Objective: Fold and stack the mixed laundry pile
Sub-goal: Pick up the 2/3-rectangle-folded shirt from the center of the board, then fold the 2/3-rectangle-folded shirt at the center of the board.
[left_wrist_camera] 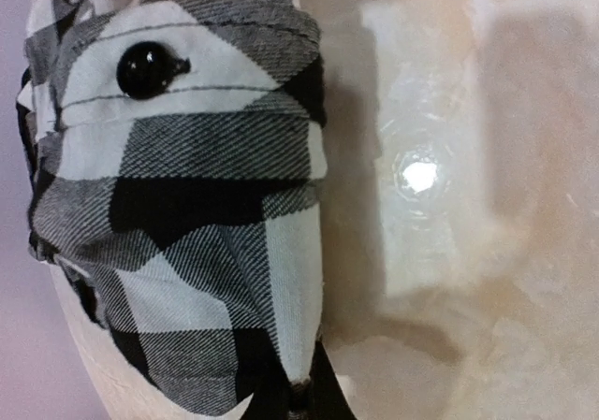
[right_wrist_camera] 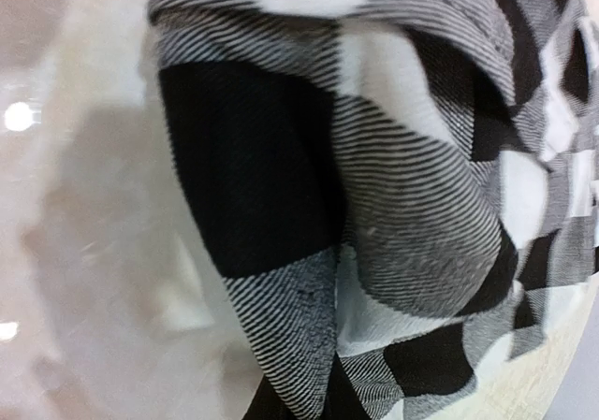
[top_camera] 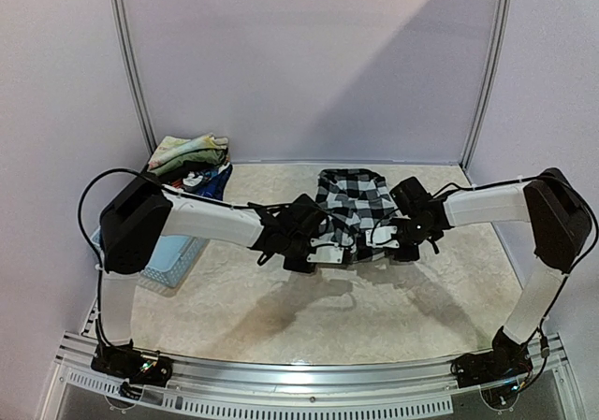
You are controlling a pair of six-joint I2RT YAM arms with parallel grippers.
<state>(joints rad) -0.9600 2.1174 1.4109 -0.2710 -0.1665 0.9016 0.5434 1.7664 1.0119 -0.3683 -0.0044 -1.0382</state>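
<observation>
1. Checked shirt (top_camera: 353,200), black and white, lay bunched on the table (top_camera: 309,317) at about 12 o'clock from the table's middle, well short of a flat, folded shape.
2. The left gripper (top_camera: 323,252) sat at the shirt's 7 o'clock corner with its fingers pressed together. The left wrist view showed gathered cloth and one black button (left_wrist_camera: 142,69) right at the lens, raised off the surface, so it appeared to be pinching the near hem.
3. The right gripper (top_camera: 382,238) sat at the shirt's 5 o'clock corner. Cloth filled most of the right wrist view, and the fingertips showed at the bottom, closed on the fabric.
4. Judged step: taking hold of the near edge with both arms, ahead of the first fold or a spreading pull.
5. The next move would call for a firm hold on both corners, then an even lift or drag so the shirt opens out instead of twisting.
6. A pale floral cloth (top_camera: 187,151) and a dark blue piece (top_camera: 213,179) waited at 10 o'clock, heaped over the light blue basket (top_camera: 173,256) at the table's left edge.
7. No brand, label or readable writing showed in any view.
</observation>
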